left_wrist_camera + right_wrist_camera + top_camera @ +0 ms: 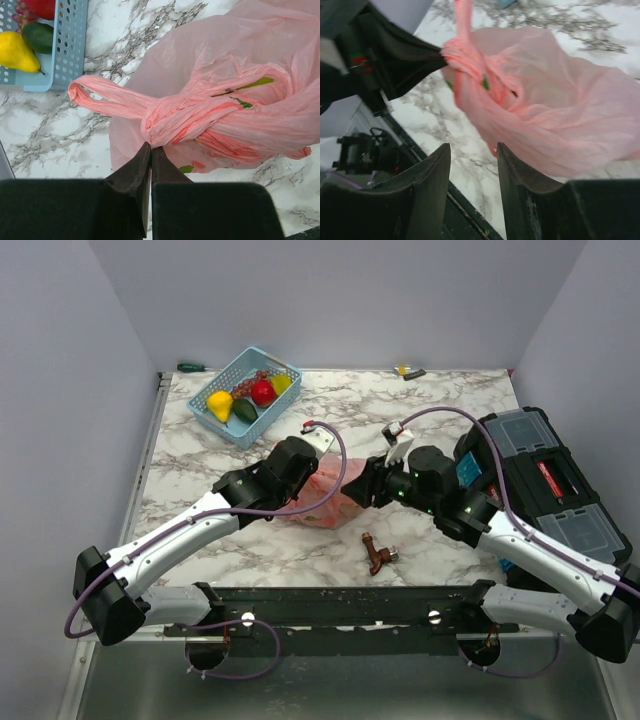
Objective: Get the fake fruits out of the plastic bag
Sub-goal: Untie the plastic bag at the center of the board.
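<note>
Five items judged removed: thin translucent pink plastic bag [200, 60] knotted shut; left gripper [151, 148] clamps knot [167, 122], right gripper [473, 150] stands wide.

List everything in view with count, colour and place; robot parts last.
plastic bag: one, pink, table centre, handles knotted.
basket: one, light blue, far left.
fake fruits: five showing, yellow, green, red, yellow-green, dark grapes, in the basket.
tap-like piece: one, brown, near edge, beside the bag.
toolbox: one, black, right side.
screwdriver: one, green handle, far edge behind the basket.
small item: one, yellow-black, far edge.
table: one, white marble pattern.
left gripper: one, black, shut on the bag's knot.
right gripper: one, black, open, by the bag.
</note>
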